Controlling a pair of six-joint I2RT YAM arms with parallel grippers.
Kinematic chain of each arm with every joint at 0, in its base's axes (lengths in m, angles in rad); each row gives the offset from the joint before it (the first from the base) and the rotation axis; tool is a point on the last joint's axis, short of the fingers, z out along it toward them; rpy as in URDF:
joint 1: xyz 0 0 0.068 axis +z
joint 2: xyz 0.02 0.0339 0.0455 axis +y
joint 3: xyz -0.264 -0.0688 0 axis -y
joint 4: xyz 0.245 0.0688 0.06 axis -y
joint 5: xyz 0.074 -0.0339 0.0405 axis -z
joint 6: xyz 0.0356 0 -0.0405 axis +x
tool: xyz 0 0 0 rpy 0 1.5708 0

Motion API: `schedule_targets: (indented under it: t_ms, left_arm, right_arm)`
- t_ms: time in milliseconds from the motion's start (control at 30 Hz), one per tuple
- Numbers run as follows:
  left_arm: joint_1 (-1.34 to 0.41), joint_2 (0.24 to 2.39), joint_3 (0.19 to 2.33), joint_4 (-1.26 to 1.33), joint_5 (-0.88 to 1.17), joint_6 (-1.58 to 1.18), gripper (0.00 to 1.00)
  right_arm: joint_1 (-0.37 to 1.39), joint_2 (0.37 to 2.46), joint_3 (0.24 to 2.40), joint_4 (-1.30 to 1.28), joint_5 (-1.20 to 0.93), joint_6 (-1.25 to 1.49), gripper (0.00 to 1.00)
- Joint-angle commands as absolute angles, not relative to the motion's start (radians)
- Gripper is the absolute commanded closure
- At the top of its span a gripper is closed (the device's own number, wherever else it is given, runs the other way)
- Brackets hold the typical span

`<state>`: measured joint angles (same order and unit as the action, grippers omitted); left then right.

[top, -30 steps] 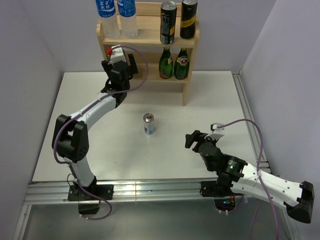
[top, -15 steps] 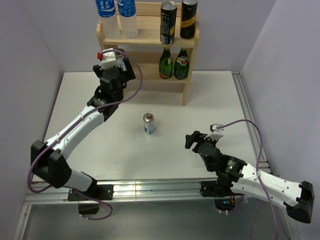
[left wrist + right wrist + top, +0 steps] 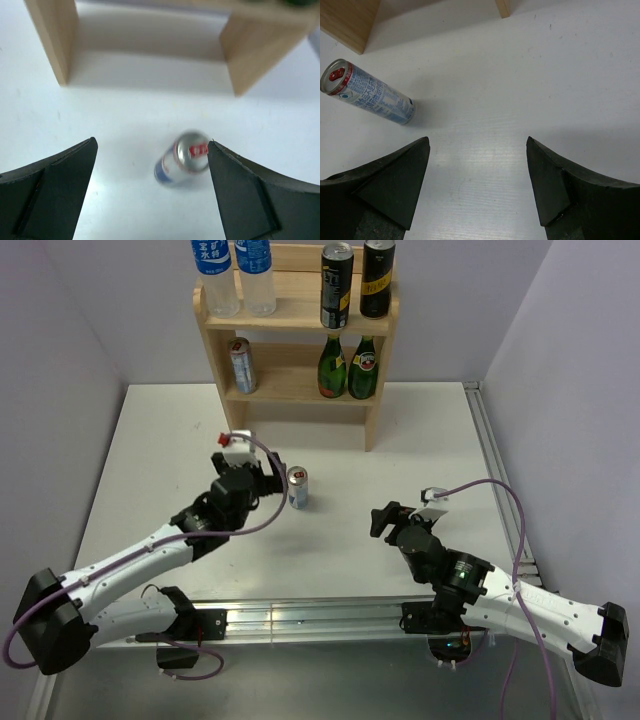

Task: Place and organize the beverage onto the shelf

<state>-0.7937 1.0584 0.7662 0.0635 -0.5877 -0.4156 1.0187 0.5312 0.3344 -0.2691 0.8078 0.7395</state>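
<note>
Left gripper [image 3: 266, 486]: jaws wide, empty, just beside silver can [image 3: 297, 488] upright mid-desk [image 3: 150, 440]. Shelf [image 3: 375, 420] at 12 o'clock; 2nd silver can [image 3: 241, 364] on lower tier, left end. Right gripper [image 3: 477, 142] at 4 o'clock: jaws wide, empty.

Left pincer [image 3: 152, 146]: fingers [image 3: 55, 185] black, matt, plastic-looking, with smooth faces. Right pincer [image 3: 478, 142]: same matt black, edges a little greyer.

Slim can [image 3: 184, 157] just ahead of the left pincer: metal, bright polished lid, printed silver-blue body with a soft sheen.

Table [image 3: 520, 75] under both pincers: white, smooth, low sheen. Fine parallel lines show under the right pincer.

Shelf [image 3: 300, 315] well beyond the left pincer: pale wood, matt, grain faint.
- Water bottles [image 3: 217, 280]: clear glossy plastic.
- Black-and-gold cans [image 3: 336, 285]: glossy metal.
- Green bottles [image 3: 333, 368]: shiny glass.

Rail [image 3: 300, 618] behind both pincers, by the arm bases: bare metal, reflective.
</note>
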Motion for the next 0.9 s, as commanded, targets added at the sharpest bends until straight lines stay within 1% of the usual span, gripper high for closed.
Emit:
schedule_targets:
  t_ms: [0, 200, 333, 633, 867]
  left_arm:
    - [-0.844, 1.075, 0.652, 0.156, -0.551, -0.492, 0.01]
    - [-0.888, 1.202, 0.558, 0.327, -0.486, -0.535, 0.01]
    - [-0.908, 1.276, 0.566, 0.408, -0.48, -0.534, 0.01]
    - [-0.916, 1.431, 0.577, 0.502, -0.476, -0.535, 0.01]
    - [-0.919, 1.58, 0.572, 0.675, -0.532, -0.497, 0.01]
  right_arm:
    - [1.028, 0.526, 0.327, -0.241, 0.845, 0.752, 0.15]
    - [1.028, 0.523, 0.325, -0.236, 0.844, 0.749, 0.15]
    - [1.028, 0.531, 0.328, -0.239, 0.845, 0.752, 0.15]
    - [1.026, 0.529, 0.327, -0.235, 0.842, 0.749, 0.15]
    - [1.026, 0.528, 0.325, -0.232, 0.839, 0.744, 0.15]
